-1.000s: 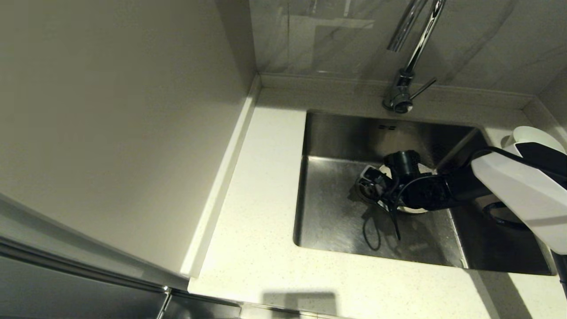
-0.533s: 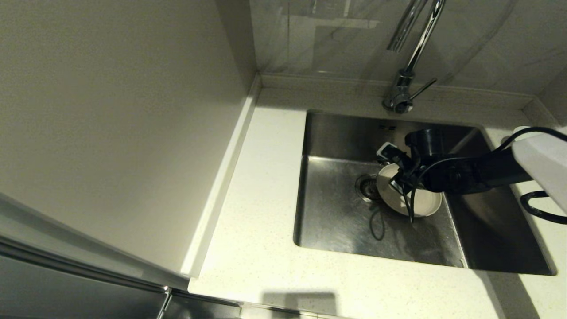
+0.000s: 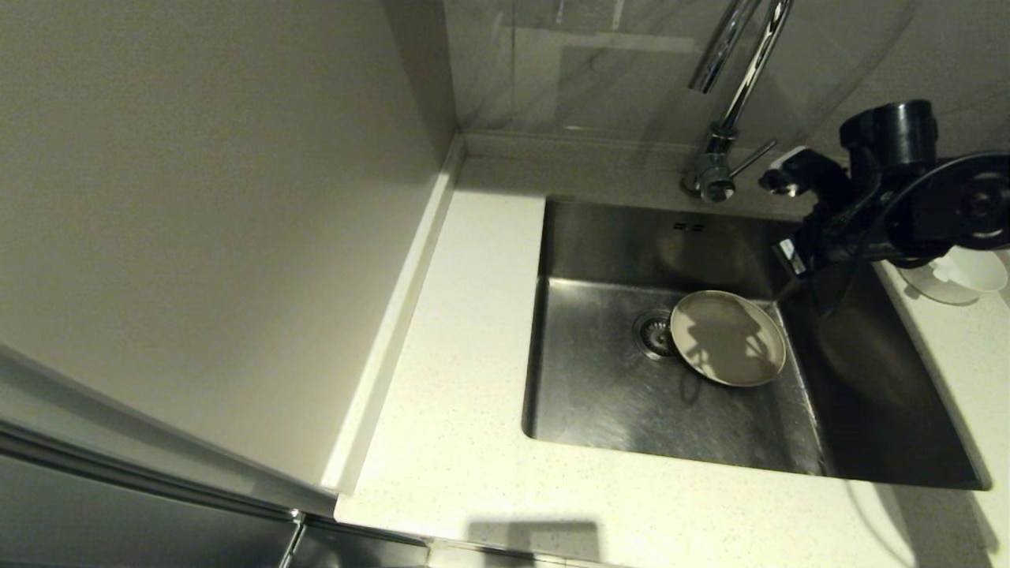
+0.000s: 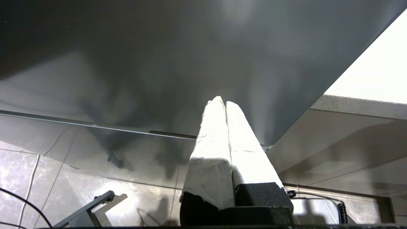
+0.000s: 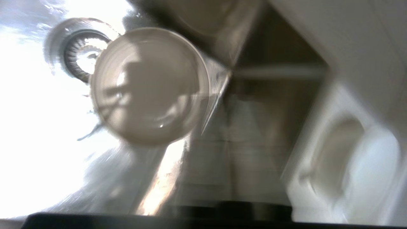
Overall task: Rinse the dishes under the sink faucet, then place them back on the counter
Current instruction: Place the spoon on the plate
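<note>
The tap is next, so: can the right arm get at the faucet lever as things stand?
Probably yes: the right gripper, shut and empty, hangs over the sink's back right corner, with nothing between it and the lever.

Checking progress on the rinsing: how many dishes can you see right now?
2. A plate lies in the sink beside the drain; a bowl sits on the counter at the right, partly behind the right arm. Others may be hidden.

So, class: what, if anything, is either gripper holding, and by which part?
Nothing: the plate lies free in the sink; right gripper and left gripper are shut, empty.
</note>
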